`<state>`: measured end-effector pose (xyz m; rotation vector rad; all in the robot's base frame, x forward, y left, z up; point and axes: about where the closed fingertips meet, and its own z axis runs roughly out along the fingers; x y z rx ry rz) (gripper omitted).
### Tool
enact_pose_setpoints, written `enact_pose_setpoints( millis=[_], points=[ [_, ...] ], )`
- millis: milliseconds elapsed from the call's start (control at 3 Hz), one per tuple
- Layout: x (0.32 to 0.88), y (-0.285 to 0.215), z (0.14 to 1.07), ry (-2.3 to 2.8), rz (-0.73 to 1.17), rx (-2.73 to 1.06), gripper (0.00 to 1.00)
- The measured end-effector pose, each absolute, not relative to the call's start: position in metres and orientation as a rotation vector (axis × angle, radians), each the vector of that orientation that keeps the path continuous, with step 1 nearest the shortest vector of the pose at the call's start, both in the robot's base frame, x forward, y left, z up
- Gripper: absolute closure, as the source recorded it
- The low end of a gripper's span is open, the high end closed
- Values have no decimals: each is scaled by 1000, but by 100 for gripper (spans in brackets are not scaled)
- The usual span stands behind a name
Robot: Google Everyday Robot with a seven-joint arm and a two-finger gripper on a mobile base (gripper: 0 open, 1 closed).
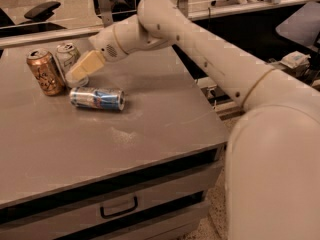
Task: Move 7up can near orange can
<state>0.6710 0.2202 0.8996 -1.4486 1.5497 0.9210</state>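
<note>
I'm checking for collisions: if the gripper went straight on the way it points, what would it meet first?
Probably the 7up can: the gripper points down-left in the picture and overlaps it in view, though depth is unclear. The orange can stands just beyond.

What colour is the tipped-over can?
The lying can is silver and blue, camera view; the gripper is by the 7up can.

Tool [76, 74] over far-left part of worktop [150, 134], overlapping right side of 7up can [65, 53]. 7up can upright, just beside upright orange can [45, 72]. Silver-and-blue can [97, 98] lying on side just in front of both.
</note>
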Motion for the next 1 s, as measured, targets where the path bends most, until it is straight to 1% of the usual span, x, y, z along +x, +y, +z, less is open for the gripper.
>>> enact_pose_setpoints(
  millis=[667, 1000],
  points=[
    [671, 118, 929, 1617, 730, -1238, 0],
    [672, 104, 929, 1630, 703, -1210, 0]
  ],
)
